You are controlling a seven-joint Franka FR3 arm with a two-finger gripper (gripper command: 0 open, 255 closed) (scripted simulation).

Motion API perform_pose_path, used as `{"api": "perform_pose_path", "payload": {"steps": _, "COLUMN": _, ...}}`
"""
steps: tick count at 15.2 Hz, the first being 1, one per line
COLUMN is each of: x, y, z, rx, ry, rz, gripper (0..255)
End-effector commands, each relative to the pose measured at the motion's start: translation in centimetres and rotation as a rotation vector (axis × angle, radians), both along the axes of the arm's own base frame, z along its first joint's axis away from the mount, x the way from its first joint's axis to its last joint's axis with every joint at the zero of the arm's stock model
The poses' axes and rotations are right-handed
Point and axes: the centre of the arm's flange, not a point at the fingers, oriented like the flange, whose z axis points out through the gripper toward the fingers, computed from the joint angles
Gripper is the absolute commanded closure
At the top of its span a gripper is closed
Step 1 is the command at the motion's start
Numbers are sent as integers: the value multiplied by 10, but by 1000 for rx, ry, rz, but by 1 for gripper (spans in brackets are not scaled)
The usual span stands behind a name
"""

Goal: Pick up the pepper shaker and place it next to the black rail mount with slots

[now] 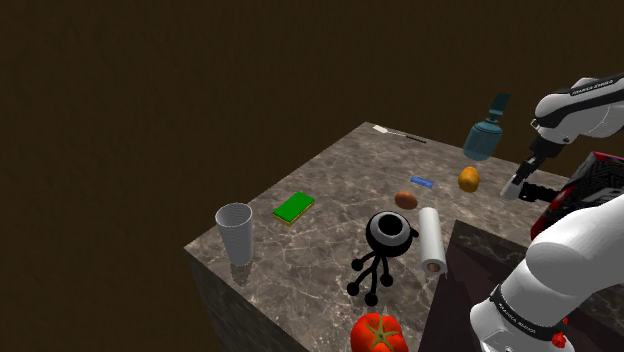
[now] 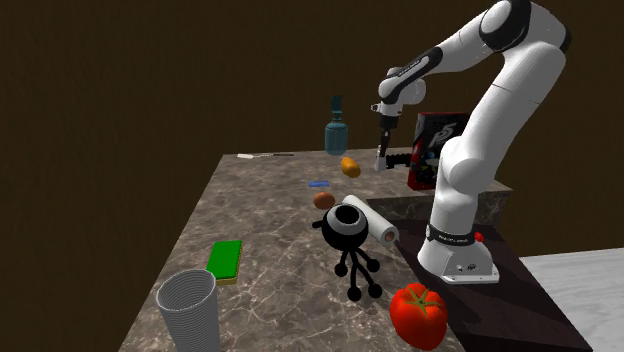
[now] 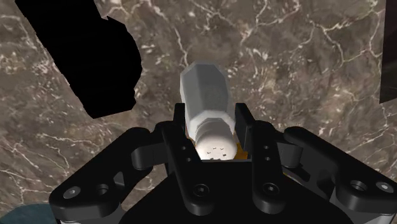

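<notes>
- At three o'clock in the shoulder view, the gripper (image 1: 523, 178) hangs over the marble counter (image 1: 320, 175) with the white shaker (image 1: 517, 188) at its tip. A red-and-black box (image 1: 600, 180) stands just past it, further toward three o'clock. A black figure on thin legs (image 1: 388, 232) and a paper roll (image 1: 431, 240) sit near the middle, well apart from the gripper.
- In the second exterior view the gripper (image 2: 382, 152) is at about one o'clock, pointing down. By my reading the shaker (image 2: 381, 163) is clear of the counter (image 2: 270, 200). The box (image 2: 438, 150) is at three o'clock from it and a blue bottle (image 2: 336, 132) at ten o'clock.
- In the wrist view the gripper (image 3: 212, 119) is closed most of the way, and its fingers (image 3: 244, 121) clamp the shaker (image 3: 205, 92) just below the holed cap. The body points away toward the counter (image 3: 286, 63). A black block (image 3: 89, 57) lies on the stone near the shaker's far end without touching it. I take it for the mount, though no slots can be made out.
- Risk: the hold is high, near the cap, so the long body hangs past the fingers. A quick swing could make it pivot or slide out.
- Risk: if the shaker comes down tilted, or is let go too high, it would likely tip over.
- Risk: lowered too close, it could knock the block or land on top of it.
</notes>
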Motion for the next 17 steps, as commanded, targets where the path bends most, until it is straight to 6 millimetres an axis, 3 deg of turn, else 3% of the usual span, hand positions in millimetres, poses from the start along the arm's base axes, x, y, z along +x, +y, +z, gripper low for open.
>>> {"api": "perform_pose_path", "payload": {"steps": 1, "x": -1, "y": 0, "z": -10, "rx": -1, "ry": 0, "rz": 0, "gripper": 255}}
{"api": "perform_pose_path", "payload": {"steps": 9, "x": -1, "y": 0, "z": -17, "rx": -1, "ry": 0, "rz": 0, "gripper": 255}}
{"api": "perform_pose_path", "payload": {"steps": 10, "x": -1, "y": 0, "z": -17, "rx": -1, "ry": 0, "rz": 0, "gripper": 0}}
{"api": "perform_pose_path", "payload": {"steps": 15, "x": -1, "y": 0, "z": -17, "rx": -1, "ry": 0, "rz": 0, "gripper": 0}}
{"api": "perform_pose_path", "payload": {"steps": 17, "x": -3, "y": -1, "z": 10, "rx": -1, "ry": 0, "rz": 0, "gripper": 0}}
